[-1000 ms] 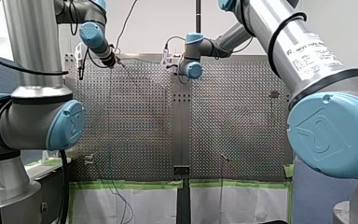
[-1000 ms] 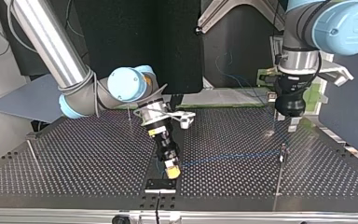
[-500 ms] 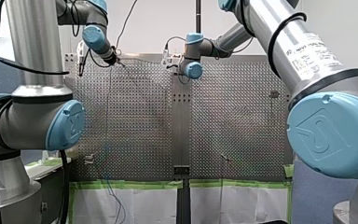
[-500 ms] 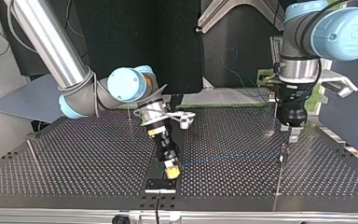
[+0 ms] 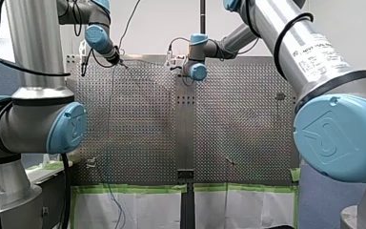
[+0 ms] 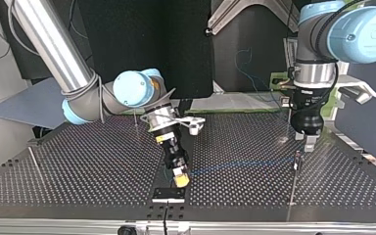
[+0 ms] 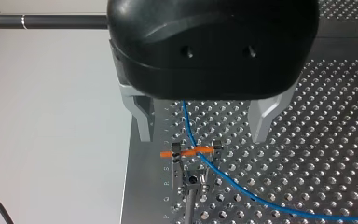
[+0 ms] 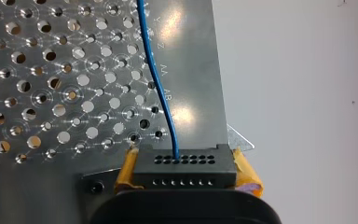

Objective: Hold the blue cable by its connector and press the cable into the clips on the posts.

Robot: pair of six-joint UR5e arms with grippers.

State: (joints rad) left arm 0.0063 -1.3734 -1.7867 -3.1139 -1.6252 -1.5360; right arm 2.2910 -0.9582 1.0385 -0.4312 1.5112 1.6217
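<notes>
Blue cable (image 8: 160, 93): one end was fixed in a black connector (image 8: 185, 165) and gripped there by my right hand (image 6: 180, 176), whose yellow pads were closed on the connector's two sides, low over the surface (image 6: 78, 166) near its front edge in the top view. From there the cable ran across the surface to a post (image 6: 293, 181) at that view's right. It crossed the orange clip (image 7: 186, 152) on top of the post, though whether it was fully seated could not be told. My left hand (image 7: 202, 138) was open and empty, its metal fingers straddling the clip from above. Change over the last second: my left arm shifted toward the top view's right and lower, bringing its hand nearer the post, while my right arm kept its place. Judgement: the left hand was lining up to press the cable into this clip, and the step looked unfinished. Containers: none in view, the clips being the only holders.
</notes>
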